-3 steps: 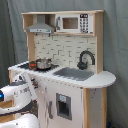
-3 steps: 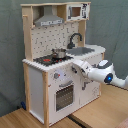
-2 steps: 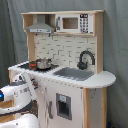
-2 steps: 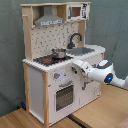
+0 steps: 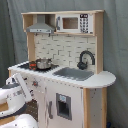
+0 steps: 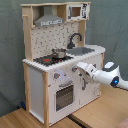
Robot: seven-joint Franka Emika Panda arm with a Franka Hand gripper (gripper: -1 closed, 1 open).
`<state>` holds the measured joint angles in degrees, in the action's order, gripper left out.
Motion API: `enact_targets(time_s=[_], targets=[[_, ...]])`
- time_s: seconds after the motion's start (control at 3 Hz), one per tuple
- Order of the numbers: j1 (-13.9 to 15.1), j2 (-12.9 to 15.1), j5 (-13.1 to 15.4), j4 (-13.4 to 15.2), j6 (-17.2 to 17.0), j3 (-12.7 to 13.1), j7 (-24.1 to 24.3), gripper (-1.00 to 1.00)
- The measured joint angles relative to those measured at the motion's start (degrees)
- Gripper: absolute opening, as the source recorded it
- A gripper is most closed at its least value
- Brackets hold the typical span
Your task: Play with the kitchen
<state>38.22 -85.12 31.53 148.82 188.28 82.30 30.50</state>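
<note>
The white and light-wood toy kitchen (image 5: 75, 92) (image 6: 42, 80) stands upright in both exterior views, with a range hood (image 5: 41, 26), a black faucet (image 5: 85, 59) (image 6: 75, 39) and a grey sink (image 5: 74, 74) (image 6: 82, 50). A small metal pot (image 5: 43, 63) (image 6: 59, 53) sits on the stovetop. My gripper (image 6: 76, 68) (image 5: 24, 81) is a little way off the kitchen's front panel, just under the counter edge near the knobs and above the windowed oven door (image 6: 64, 95). The white arm (image 6: 107, 76) reaches in from the second exterior view's right.
A toy microwave (image 5: 70, 23) (image 6: 75, 11) sits in the top shelf. The kitchen stands on a wooden surface (image 6: 25, 119). A grey curtain (image 5: 117, 45) hangs behind everything. The arm's white links (image 5: 12, 97) fill the first exterior view's lower left.
</note>
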Motion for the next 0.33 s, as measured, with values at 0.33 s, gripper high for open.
enact_targets(time_s=[0.33], targets=[[-3.9,0.0,0.0,0.6,-3.8,-1.3,-2.8,1.0]])
